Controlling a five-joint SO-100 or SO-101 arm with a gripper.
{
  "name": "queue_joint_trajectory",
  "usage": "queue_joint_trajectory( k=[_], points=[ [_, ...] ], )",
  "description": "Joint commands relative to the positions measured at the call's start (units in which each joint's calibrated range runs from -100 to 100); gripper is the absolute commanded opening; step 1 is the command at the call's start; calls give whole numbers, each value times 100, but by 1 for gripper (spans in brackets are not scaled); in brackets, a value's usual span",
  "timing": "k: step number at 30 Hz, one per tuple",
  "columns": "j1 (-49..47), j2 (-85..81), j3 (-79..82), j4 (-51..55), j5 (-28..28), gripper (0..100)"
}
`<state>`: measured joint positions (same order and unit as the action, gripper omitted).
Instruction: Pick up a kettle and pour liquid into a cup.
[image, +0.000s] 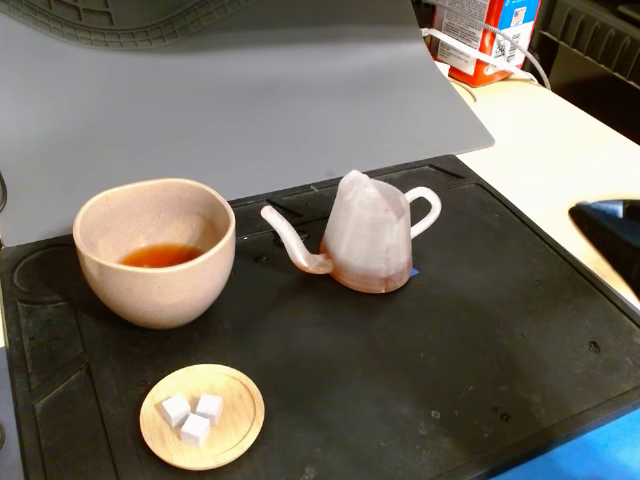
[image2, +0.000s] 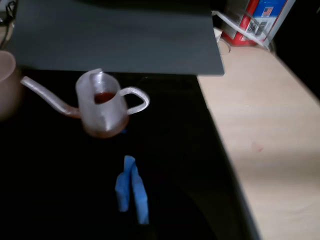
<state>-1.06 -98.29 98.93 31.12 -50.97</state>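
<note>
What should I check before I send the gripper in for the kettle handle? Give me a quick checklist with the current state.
1. Kettle upright on the black mat: ok.
2. Loop handle free, pointing away from the cup: ok.
3. Gripper lined up with the handle: not ok; in the wrist view its blue fingertips sit below the kettle, apart from it.
4. Gripper open enough for the handle: not ok; the tips are closed together.
5. Spout aimed toward the cup: ok.
6. Room left in the cup: ok; liquid only covers the bottom.
7. Wooden dish of white cubes clear of the path: ok.
</note>
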Motion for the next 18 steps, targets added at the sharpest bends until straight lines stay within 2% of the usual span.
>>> queue_joint_trajectory(
  k=[1, 7, 10, 12, 18],
  points=[
    [-43, -94, 16, 594, -353, 1],
    [-43, -94, 80, 3058, -337, 1],
    [-43, -94, 80, 3655, -311, 1],
    [-43, -86, 80, 4424, -311, 1],
    [-43, -86, 80, 4433, -311, 1]
  ],
)
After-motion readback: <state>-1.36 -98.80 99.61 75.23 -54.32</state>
